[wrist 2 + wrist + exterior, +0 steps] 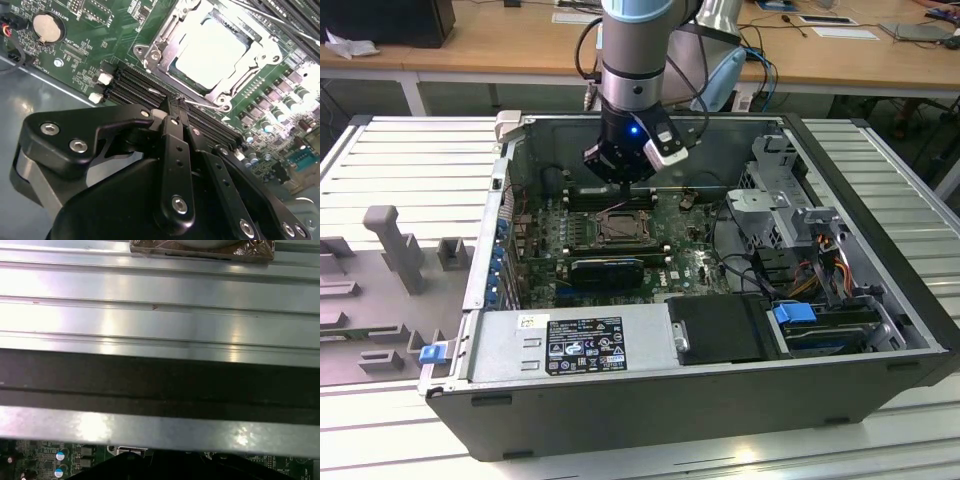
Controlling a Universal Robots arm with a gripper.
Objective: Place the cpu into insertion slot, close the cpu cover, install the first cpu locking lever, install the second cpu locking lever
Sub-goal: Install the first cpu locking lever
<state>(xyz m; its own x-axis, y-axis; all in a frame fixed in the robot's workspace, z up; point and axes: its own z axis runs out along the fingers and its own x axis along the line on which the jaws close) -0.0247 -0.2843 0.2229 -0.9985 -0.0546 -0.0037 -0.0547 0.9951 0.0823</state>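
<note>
The cpu (212, 52) lies flat in the insertion slot (620, 228), its pale face showing through the cut-out of the cpu cover (170, 37), which lies down over it. A thin wire locking lever (202, 105) runs along the socket's near edge. My gripper (176, 102) hangs just above the board beside that edge, its two black fingers pressed together and the tips right by the lever's end. Whether they touch it I cannot tell. In the exterior view the gripper (620, 178) hovers over the far side of the socket.
Long black memory slots (135, 82) lie between the gripper and the socket. A coin battery (47, 27) sits on the green board. The open case (880, 260) holds a black drive box (720, 330), a long black card (605, 270) and cables. The first wrist view shows the case wall (160, 380).
</note>
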